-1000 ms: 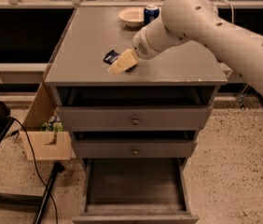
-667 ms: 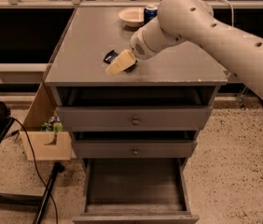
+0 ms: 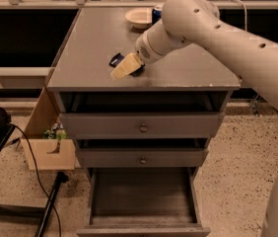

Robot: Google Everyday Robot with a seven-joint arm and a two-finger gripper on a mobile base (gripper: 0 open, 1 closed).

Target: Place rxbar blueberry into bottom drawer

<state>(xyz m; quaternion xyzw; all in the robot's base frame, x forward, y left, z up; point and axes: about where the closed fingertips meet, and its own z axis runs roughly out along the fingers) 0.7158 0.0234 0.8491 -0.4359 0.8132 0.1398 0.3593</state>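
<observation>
The rxbar blueberry (image 3: 116,59), a dark navy flat bar, lies on the grey cabinet top (image 3: 94,43) near its front edge. Most of it is hidden under my gripper (image 3: 124,67), whose pale fingers reach down to the left and sit right over the bar. The bottom drawer (image 3: 141,196) is pulled out below, a wide shallow tray with nothing in it.
A cream bowl (image 3: 139,18) and a blue soda can (image 3: 156,13) stand at the back of the cabinet top. Two upper drawers (image 3: 143,126) with round knobs are closed. A cardboard box (image 3: 48,144) and cables lie on the floor to the left.
My gripper has shifted slightly left and down toward the bar. The bar and the drawer have not moved.
</observation>
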